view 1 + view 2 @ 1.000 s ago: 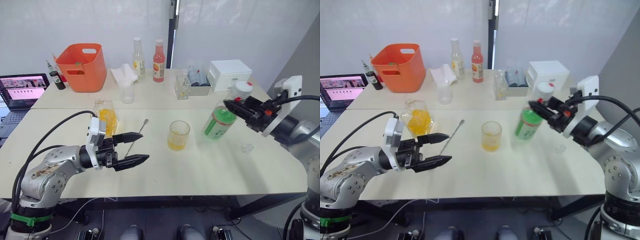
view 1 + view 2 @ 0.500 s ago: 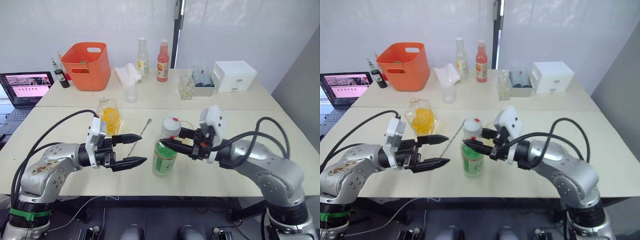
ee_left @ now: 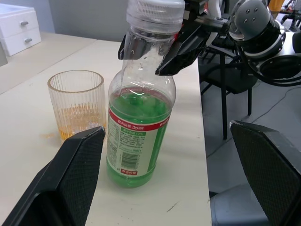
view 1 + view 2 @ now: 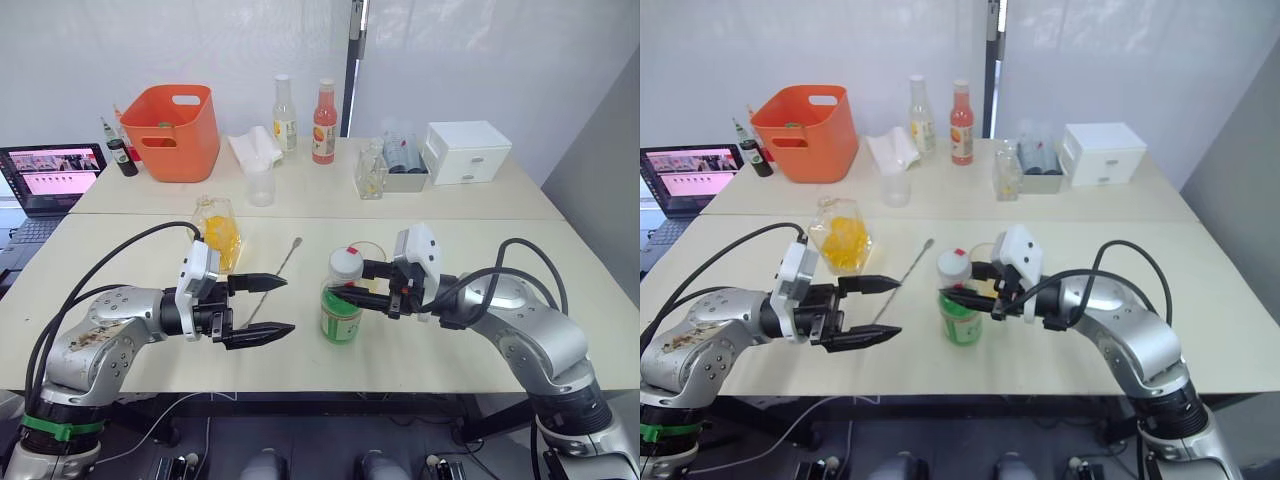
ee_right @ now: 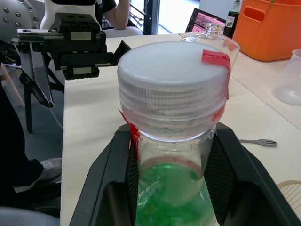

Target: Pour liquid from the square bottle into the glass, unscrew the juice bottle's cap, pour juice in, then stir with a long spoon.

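Head view: right gripper clamps neck of tall clear green juice bottle, upright on table, hiding ribbed glass tumbler at its 1 o'clock. Left gripper gapes wide at bottle's 9 o'clock.
Left wrist: label print unreadable.
Right wrist: white red-marked screw cap on.

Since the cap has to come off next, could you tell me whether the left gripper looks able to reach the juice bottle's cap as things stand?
Probably yes. The left gripper is open, facing the juice bottle, and the cap stands exposed above the right gripper, which grips lower down.
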Robot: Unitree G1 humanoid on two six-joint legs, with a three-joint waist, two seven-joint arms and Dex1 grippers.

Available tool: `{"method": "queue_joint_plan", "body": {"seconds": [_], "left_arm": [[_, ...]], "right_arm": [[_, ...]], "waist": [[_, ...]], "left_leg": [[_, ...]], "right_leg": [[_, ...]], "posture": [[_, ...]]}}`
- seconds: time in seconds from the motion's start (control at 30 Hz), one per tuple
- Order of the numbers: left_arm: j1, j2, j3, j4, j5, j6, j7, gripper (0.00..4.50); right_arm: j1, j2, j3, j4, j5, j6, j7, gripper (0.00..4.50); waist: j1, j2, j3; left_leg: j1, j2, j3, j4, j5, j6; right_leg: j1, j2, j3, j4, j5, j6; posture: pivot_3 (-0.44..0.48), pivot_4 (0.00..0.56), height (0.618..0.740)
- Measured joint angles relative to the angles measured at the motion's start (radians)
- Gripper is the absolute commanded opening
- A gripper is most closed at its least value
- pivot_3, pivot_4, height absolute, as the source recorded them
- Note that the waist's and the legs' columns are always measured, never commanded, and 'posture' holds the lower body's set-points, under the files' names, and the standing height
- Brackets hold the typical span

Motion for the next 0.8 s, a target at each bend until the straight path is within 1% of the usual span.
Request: {"method": "queue_joint_plan", "body": {"seconds": [0.27,0.33,0.37,0.53,0.57,0.8], "left_arm": [[0.000,0.000,-0.007,0.002,0.004,-0.003,-0.001,4.50],[0.000,0.000,-0.009,0.002,0.004,-0.003,-0.001,4.50],[-0.002,0.000,-0.009,0.004,0.004,-0.003,-0.001,4.50],[-0.004,0.000,-0.010,0.005,0.004,-0.003,-0.001,4.50],[-0.004,0.000,-0.010,0.005,0.004,-0.003,-0.001,4.50],[-0.005,0.000,-0.010,0.025,0.005,-0.008,-0.003,4.50]], "right_arm": [[0.053,0.033,-0.001,0.017,-0.048,-0.093,0.001,1.37],[0.057,0.033,-0.001,0.018,-0.050,-0.101,0.001,2.38],[0.057,0.033,-0.002,0.019,-0.054,-0.104,-0.001,2.66],[0.063,0.033,-0.001,0.058,-0.074,-0.077,-0.008,4.39],[0.060,0.033,-0.001,0.058,-0.073,-0.073,-0.007,4.47],[-0.007,0.017,-0.022,0.070,-0.032,-0.033,0.051,4.47]], "waist": [[-0.002,0.000,0.000],[-0.002,0.000,0.000],[-0.001,0.000,0.000],[0.000,0.000,0.000],[0.000,0.000,0.000],[0.000,0.000,0.000]], "left_leg": [[0.003,0.001,0.000,0.000,0.000,0.000],[0.005,0.001,0.000,0.000,0.000,0.000],[0.005,0.001,0.000,0.000,0.000,0.000],[0.004,0.001,0.001,0.000,0.000,0.000],[0.003,0.001,0.001,0.000,0.000,0.000],[0.003,0.001,0.000,0.000,0.000,0.000]], "right_leg": [[0.002,0.001,0.000,0.001,0.000,0.000],[0.003,0.001,0.000,0.001,0.000,-0.001],[0.004,0.001,0.000,0.001,0.000,-0.001],[0.002,0.001,0.001,0.001,0.000,-0.001],[0.002,0.001,0.001,0.001,0.000,-0.001],[0.002,0.001,0.001,0.001,0.000,-0.001]], "posture": [[0.000,0.150,0.715],[0.000,0.150,0.715],[0.000,0.150,0.715],[0.000,0.150,0.715],[0.000,0.150,0.715],[0.000,0.150,0.715]]}}
